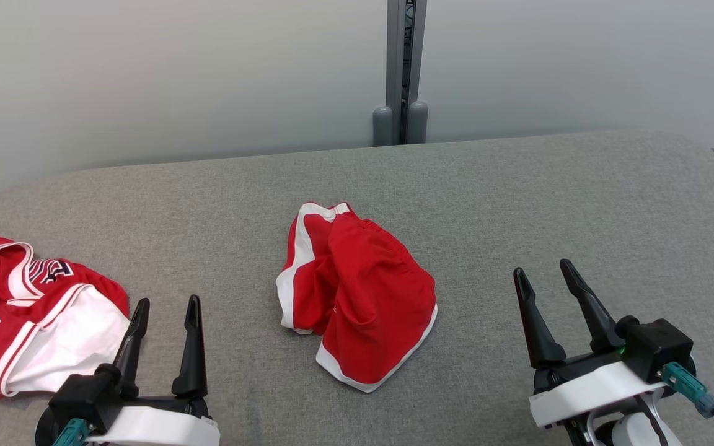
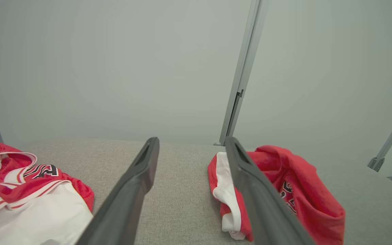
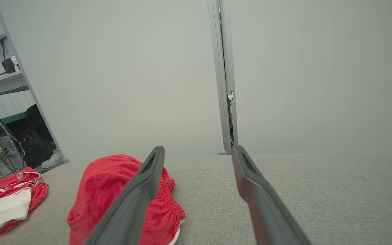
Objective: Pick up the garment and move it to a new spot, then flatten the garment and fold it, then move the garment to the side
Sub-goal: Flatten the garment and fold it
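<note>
Shorts (image 1: 357, 291), red with white trim, lie crumpled in a loose heap near the middle of the grey padded table (image 1: 549, 198) in my head view, and nothing is touching them. Taking that heap as the dial's centre, my left gripper (image 1: 168, 301) sits toward 8 o'clock and my right gripper (image 1: 543, 268) toward 4 o'clock. Both are well apart from the fabric. Each gripper has its two dark fingers spread wide and pointing toward 12 o'clock, with bare table between them and nothing held.

A red and white jersey (image 1: 28, 322) with dark lettering is bunched at 9 o'clock, at the table's left edge and near the left gripper. A grey post (image 1: 401, 68) rises at 12 o'clock behind the table, between two pale wall panels.

On my left wrist view the shorts lie toward 3 o'clock, partly behind one finger (image 2: 260, 197), and the jersey sits at 8 o'clock. On my right wrist view the shorts are at 7 o'clock, behind that gripper's own left finger (image 3: 138, 197). The elastic waistband faces the open table
</note>
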Controlling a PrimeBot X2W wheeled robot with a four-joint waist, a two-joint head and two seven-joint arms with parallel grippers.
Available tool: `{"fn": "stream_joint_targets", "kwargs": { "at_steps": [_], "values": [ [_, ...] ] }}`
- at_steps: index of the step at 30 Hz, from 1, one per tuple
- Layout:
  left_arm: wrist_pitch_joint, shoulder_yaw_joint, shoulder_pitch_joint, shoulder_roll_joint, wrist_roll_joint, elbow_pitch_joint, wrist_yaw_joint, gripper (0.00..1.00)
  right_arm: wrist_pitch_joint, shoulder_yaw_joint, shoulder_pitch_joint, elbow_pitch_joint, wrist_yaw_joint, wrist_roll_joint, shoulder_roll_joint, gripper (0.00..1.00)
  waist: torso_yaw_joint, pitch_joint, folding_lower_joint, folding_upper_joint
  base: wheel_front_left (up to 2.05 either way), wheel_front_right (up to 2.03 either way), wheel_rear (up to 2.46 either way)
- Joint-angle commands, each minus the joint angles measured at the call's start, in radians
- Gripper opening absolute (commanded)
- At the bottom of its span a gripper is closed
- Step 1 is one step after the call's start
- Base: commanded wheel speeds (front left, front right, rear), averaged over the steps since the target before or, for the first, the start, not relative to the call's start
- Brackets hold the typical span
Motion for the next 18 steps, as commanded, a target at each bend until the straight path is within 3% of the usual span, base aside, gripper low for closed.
{"fn": "stream_joint_targets", "kwargs": {
  "at_steps": [1,10,18],
  "values": [
    [-0.005,0.010,-0.005,-0.002,0.010,0.003,-0.009,1.00,-0.005,0.002,-0.008,0.006,0.002,0.000,-0.004,1.00,0.001,0.000,0.0000,0.0000,0.00,0.00,0.00],
    [-0.005,0.032,-0.003,-0.036,0.041,0.015,-0.040,1.00,-0.005,0.028,-0.028,0.067,0.002,0.011,-0.031,1.00,0.017,-0.005,0.0000,0.0000,0.00,0.00,0.00],
    [-0.005,0.032,-0.009,-0.054,0.050,0.029,-0.060,1.00,0.043,0.095,-0.137,0.260,0.002,0.072,-0.085,1.00,0.082,-0.008,0.0000,0.0000,0.00,0.00,0.00]
  ]
}}
